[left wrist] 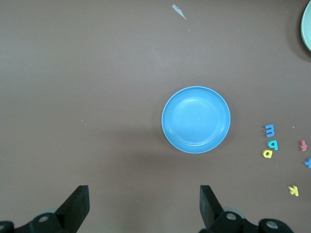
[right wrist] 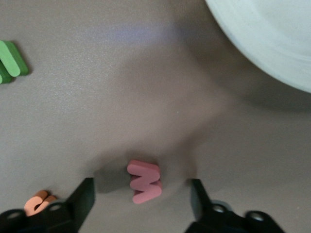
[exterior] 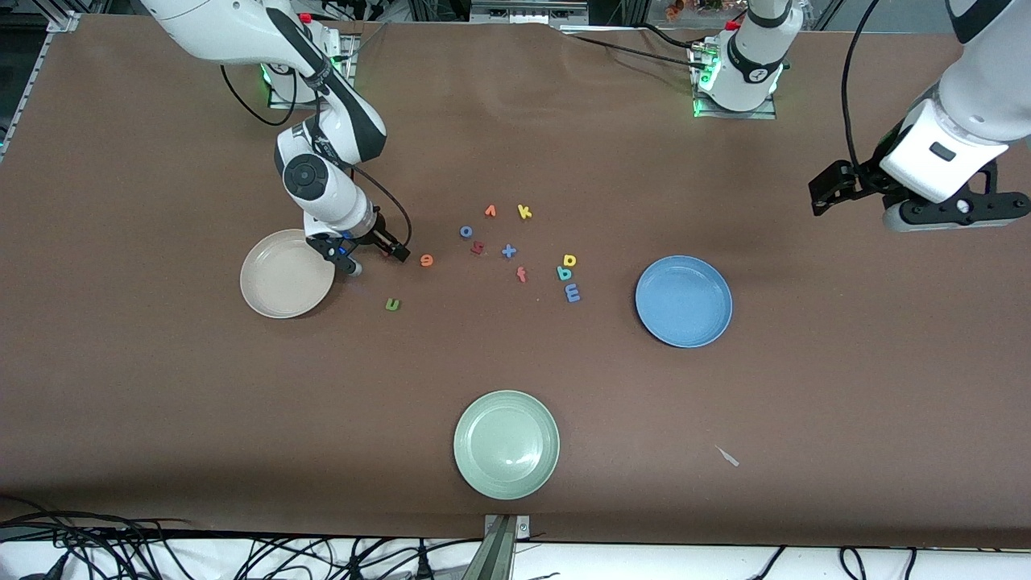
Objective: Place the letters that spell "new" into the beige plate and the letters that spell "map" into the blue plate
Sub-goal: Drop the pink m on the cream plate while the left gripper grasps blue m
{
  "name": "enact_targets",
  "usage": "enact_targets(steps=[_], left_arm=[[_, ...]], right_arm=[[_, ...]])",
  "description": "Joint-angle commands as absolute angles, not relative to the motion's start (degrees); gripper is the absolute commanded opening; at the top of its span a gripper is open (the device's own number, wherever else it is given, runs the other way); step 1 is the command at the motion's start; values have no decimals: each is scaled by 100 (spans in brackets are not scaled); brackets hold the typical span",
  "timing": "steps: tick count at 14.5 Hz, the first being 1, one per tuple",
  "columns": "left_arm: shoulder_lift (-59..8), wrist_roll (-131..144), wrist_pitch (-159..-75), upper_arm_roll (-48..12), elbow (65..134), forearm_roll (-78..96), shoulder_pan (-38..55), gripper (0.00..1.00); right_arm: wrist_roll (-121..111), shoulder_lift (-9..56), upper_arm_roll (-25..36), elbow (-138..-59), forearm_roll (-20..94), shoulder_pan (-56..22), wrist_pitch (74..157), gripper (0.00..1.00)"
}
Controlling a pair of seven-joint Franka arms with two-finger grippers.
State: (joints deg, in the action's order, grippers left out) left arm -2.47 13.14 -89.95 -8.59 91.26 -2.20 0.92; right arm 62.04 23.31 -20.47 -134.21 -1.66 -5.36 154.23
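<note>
Brown surface, letters scattered mid-way. Right end effector [right wrist: 141,194] low beside beige plate [exterior: 278,282], fingers wide astride pink w [right wrist: 144,180]; needs closing, lifting. Left end effector [left wrist: 143,204] wide, moving above bare table by blue plate [left wrist: 196,119].

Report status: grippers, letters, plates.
Right gripper low beside beige plate, jaws open astride pink w, not gripped. Left gripper moves, open, over bare table by blue plate. Both plates empty; nothing in the way.
</note>
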Motion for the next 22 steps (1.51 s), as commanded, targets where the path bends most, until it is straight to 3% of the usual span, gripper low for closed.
enact_targets(steps=[1,4,7,10,15,17,22], left_arm=[[-579,1213,-8895,-1054,8991,-299,158,100],[-1088,1230,-8605,-1449,8974,-299,211,100],[-1677,1563,-8980,-1626,8965,-282,509,100],[-2134,2834,-9578,-1626,8956,-272,1009,100],[-2908,3954,-10948,-1626,8956,-272,1388,100],[-3224,4252,-11327,-1626,8956,-299,1520,100],[-3901,4474,-11961,-1564,8956,-447,2065,98]], right_arm=[[6319,2408,-2057,-13377,-334,-492,15513,60],[6311,2426,-2057,-13359,-334,-492,15513,34],[6328,2426,-2057,-13351,-334,-483,15530,0],[6276,2277,-2057,-13272,-334,-483,15399,0],[5215,1679,-1671,-12395,-334,-457,13030,0],[4539,1635,-1381,-12147,-334,-457,12474,0],[3271,1924,-801,-12094,-578,-448,12515,0]])
